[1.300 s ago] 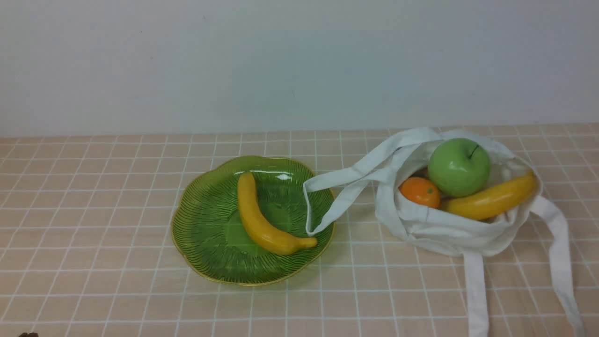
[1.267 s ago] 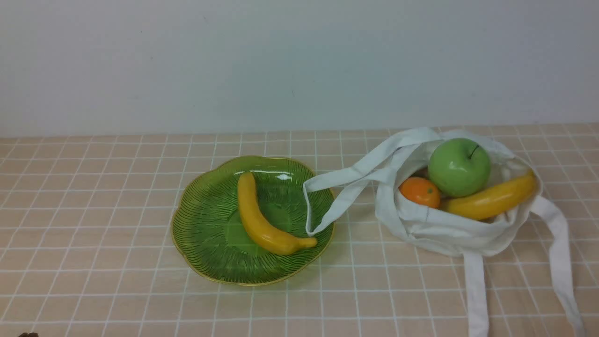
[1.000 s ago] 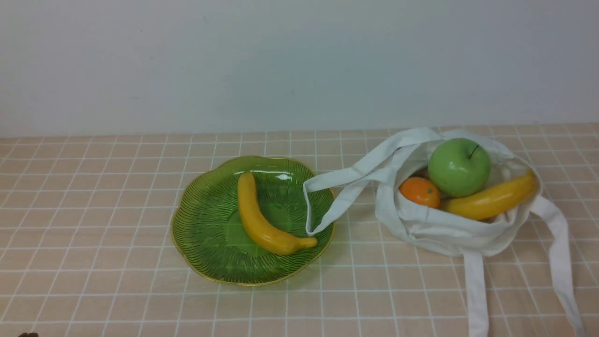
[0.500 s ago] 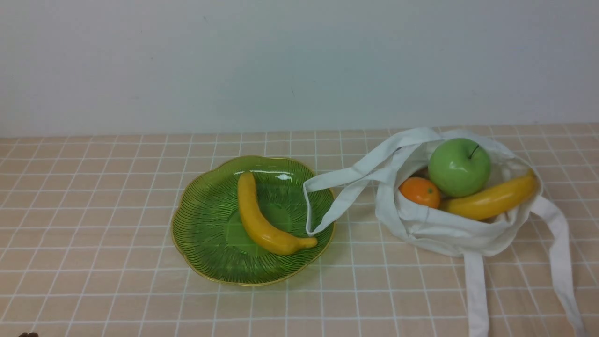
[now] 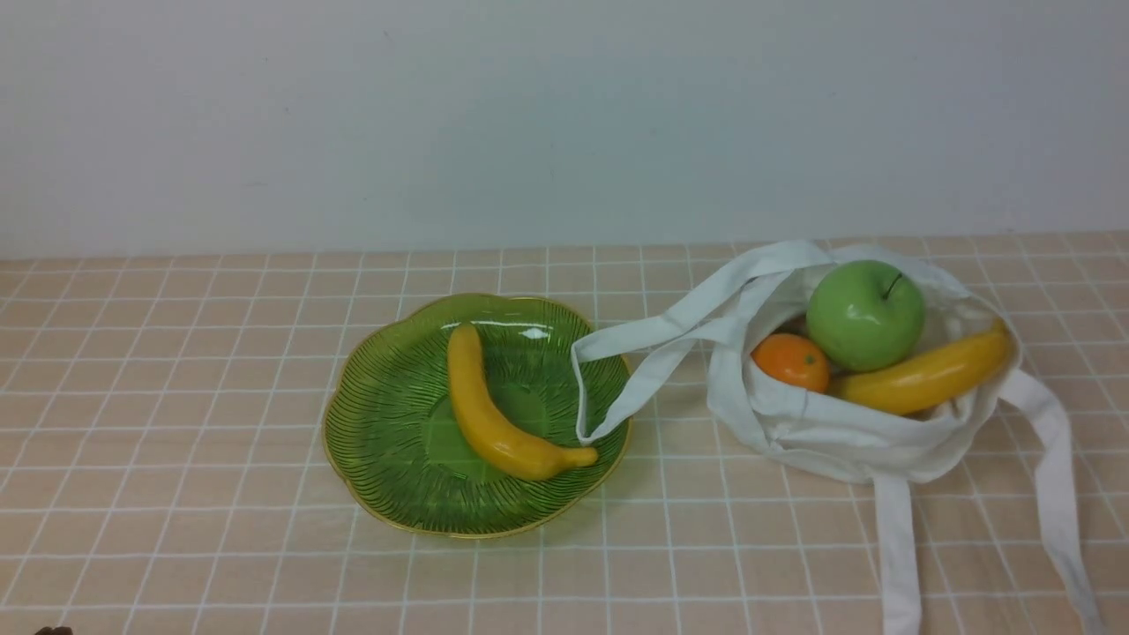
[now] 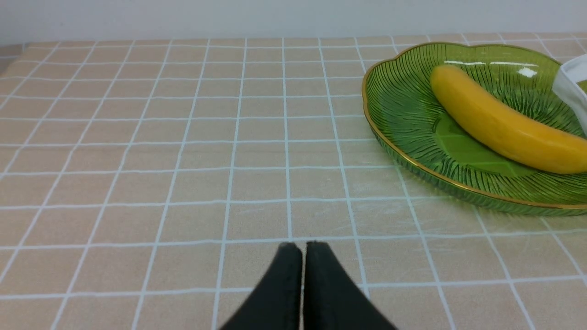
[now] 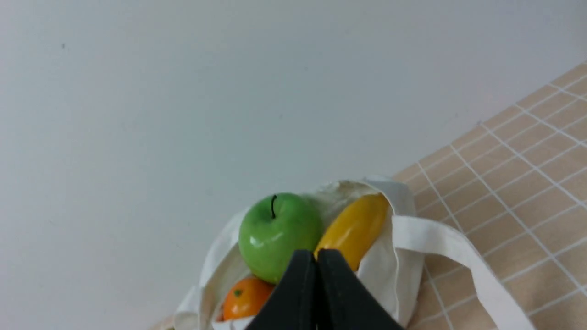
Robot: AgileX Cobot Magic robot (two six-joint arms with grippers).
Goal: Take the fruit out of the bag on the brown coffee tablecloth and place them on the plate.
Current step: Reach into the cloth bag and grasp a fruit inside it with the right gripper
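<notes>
The white bag (image 5: 847, 432) lies open on the brown tablecloth (image 5: 176, 397) at the right. In it sit a green apple (image 5: 865, 315), an orange (image 5: 791, 362) and a banana (image 5: 926, 375). The green plate (image 5: 388, 441) at centre holds another banana (image 5: 494, 414); a bag strap (image 5: 617, 370) drapes over its right rim. Neither gripper shows in the front view. In the left wrist view my left gripper (image 6: 301, 247) is shut and empty over bare cloth, apart from the plate (image 6: 403, 114). In the right wrist view my right gripper (image 7: 316, 254) is shut and empty, short of the apple (image 7: 275, 233) and banana (image 7: 353, 229).
A plain white wall stands behind the table. Two long bag straps (image 5: 1054, 494) trail toward the front right edge. A small dark object (image 5: 53, 630) shows at the bottom left corner of the front view.
</notes>
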